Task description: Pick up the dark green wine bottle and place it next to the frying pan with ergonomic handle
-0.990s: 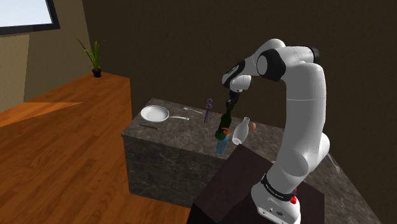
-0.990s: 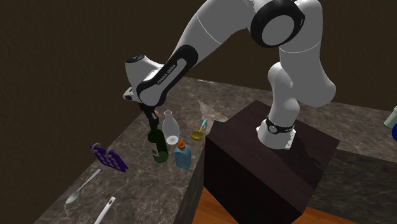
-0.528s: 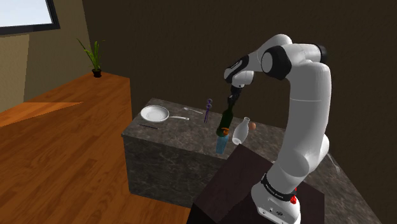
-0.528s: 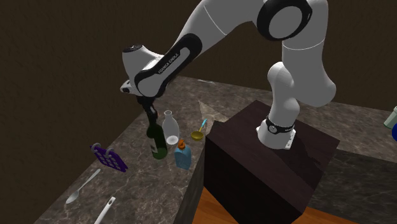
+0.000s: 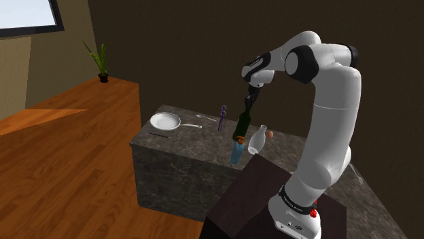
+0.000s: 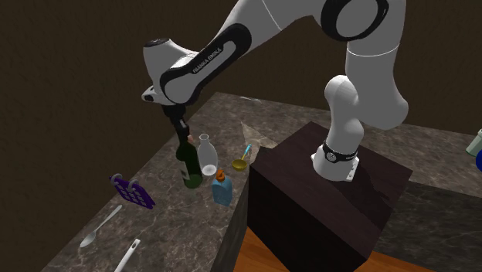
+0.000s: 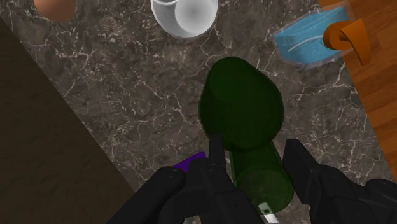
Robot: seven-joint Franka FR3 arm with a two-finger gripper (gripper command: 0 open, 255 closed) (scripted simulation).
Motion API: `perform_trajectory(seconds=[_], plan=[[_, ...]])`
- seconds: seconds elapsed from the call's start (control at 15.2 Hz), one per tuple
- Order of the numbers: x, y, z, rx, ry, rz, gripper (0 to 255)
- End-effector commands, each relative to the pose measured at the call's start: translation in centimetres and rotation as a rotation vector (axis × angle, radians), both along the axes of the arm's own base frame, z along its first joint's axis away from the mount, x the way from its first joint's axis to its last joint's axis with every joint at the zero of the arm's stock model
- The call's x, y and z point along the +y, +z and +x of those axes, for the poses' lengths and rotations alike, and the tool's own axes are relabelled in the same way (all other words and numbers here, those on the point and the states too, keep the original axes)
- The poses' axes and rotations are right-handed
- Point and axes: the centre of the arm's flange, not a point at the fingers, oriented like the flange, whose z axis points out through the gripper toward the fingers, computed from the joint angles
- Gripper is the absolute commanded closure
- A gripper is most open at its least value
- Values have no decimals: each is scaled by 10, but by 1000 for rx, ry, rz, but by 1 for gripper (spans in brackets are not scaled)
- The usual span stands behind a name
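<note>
My black gripper (image 5: 249, 102) (image 6: 181, 128) is shut on the neck of the dark green wine bottle (image 5: 241, 126) (image 6: 188, 163). The bottle hangs almost upright, a little above the dark marble counter (image 5: 183, 139). In the wrist view the green bottle (image 7: 242, 111) widens away below the gripper (image 7: 257, 164), and the fingers (image 7: 216, 153) clasp its neck from both sides. The white frying pan (image 5: 165, 122) lies far off toward the shoulder view's left end of the counter, its thin handle pointing right.
A white bottle (image 6: 206, 157) (image 7: 184, 14) and a small blue bottle with an orange cap (image 6: 222, 188) (image 7: 315, 41) stand right beside the green one. A purple rack (image 6: 131, 191), a spoon (image 6: 100, 226), a yellow scoop (image 6: 241, 163) and an orange egg (image 5: 270, 134) also lie on the counter.
The arm has risen and carried the green bottle upward. The bottle has stayed nearly upright. The grip on its neck is unchanged.
</note>
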Motion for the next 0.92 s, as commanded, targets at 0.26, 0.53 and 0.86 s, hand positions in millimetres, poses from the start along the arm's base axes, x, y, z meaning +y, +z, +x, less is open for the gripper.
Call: perform_trajectory(seconds=[0.26,0.53,0.86], plan=[[-1,31,0,0,0,0,255],[-1,53,0,0,0,0,255],[-1,79,0,0,0,0,255]])
